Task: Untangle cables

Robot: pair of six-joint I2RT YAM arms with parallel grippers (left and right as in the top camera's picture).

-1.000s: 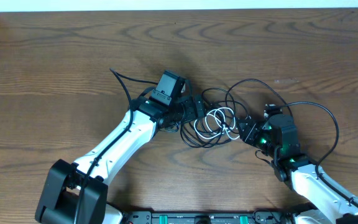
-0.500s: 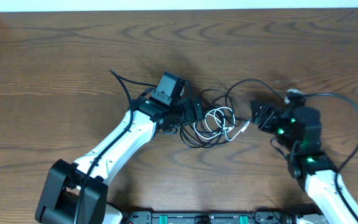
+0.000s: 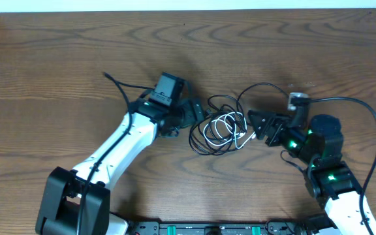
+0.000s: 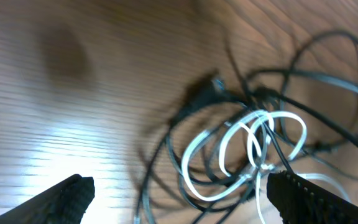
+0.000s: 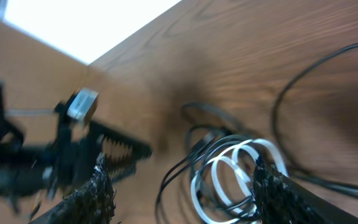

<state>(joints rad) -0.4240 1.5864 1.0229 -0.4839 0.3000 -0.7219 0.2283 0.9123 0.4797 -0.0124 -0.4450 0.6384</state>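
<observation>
The cables (image 3: 209,145) lie in a loose tangle at the table's middle: black loops around a coiled white cable (image 3: 226,126). One black loop (image 3: 266,84) arcs off to the back right. My left gripper (image 3: 191,116) stands open at the tangle's left edge. In the left wrist view the white coil (image 4: 253,144) and black cords (image 4: 166,149) lie between and ahead of the wide jaws of the left gripper (image 4: 188,199), and nothing is held. My right gripper (image 3: 258,126) is open at the tangle's right edge. The white coil (image 5: 241,171) sits beyond and below its spread fingers (image 5: 288,198).
The wooden table (image 3: 57,59) stretches bare behind and to the left. A thick black arm wire (image 3: 373,127) curves round the right arm. Another arm wire (image 3: 117,85) trails off behind the left wrist. The left gripper (image 5: 98,149) shows blurred in the right wrist view.
My right gripper opened, swung out to the right, then came back toward the tangle. My left gripper drew back slightly to the left, and the tangle's left side shifted a little.
</observation>
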